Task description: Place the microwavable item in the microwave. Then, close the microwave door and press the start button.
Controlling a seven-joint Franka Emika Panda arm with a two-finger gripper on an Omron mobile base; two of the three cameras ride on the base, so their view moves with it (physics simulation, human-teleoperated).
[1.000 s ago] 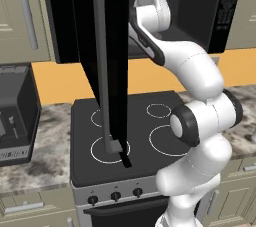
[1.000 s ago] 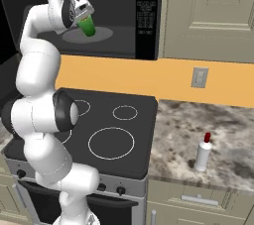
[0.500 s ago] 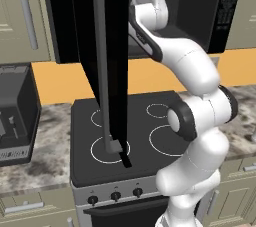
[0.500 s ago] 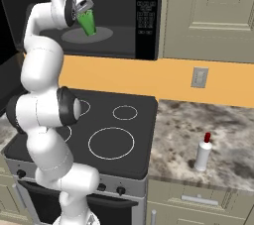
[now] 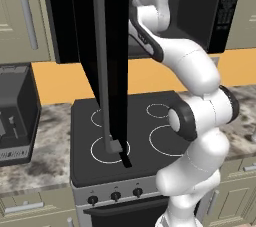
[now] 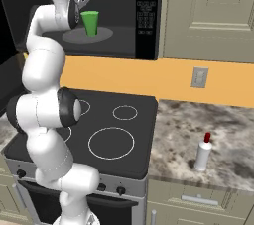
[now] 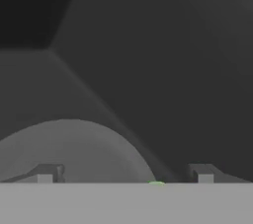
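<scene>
I see the small green tapered cup (image 6: 90,22) standing upright on the grey round turntable (image 6: 105,33) inside the big black box-shaped microwave (image 6: 148,16). My tool (image 7: 124,174) sits just beside the cup with its two grey tips spread wide and nothing between them; only a sliver of green shows at the bottom edge in the hand view. So the cup is free on the turntable, I judge.

The cup looks light and stiff, smooth-sided, likely a bit slippery, and it could tip if nudged, so I want to back out straight and clear of its rim.

Next thing to handle is the wide flat black microwave door (image 5: 116,56), swung fully open over the black stove top (image 6: 117,131). It's a rigid hinged panel; I'd push on its flat face near the long vertical grey bar handle (image 5: 101,61), far from the hinge, for an easy swing.
</scene>
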